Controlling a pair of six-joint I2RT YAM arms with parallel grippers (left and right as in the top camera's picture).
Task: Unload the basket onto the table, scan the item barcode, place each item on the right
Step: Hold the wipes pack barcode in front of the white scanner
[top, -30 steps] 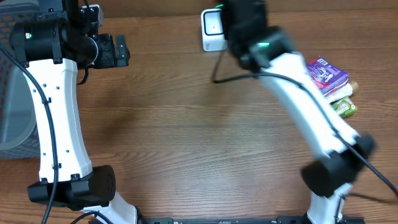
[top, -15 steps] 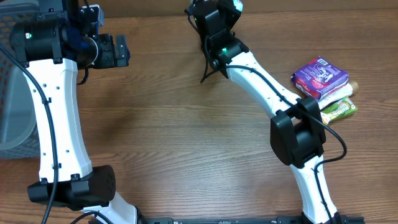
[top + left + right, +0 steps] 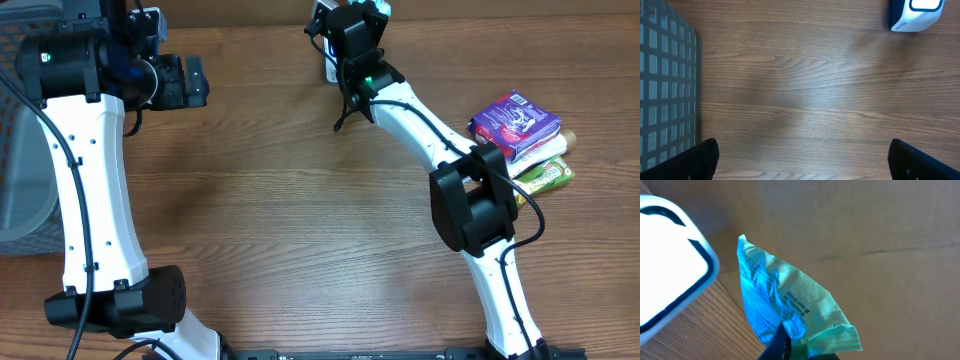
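Wood-grain worktop carries everything here. Nearer than the scanner and well off to its right, a purple pack lies against a white one, with a green one beside that; none is in play. Well to the scanner's left, the left hand hangs with its fingers wide apart and nothing between them. A grey basket stands further left again. At the far edge, just beside the scanner, the right hand is clamped on a crinkled green-and-blue packet.

The step in hand looks like presenting the packet to the scanner. No barcode shows, so the next move probably calls for turning the printed side towards the scanner's window.

From overhead the arm hides nearly all of the packet. Only the right wrist view shows it, with the scanner's white corner close by. The left wrist view shows the left fingers parted.
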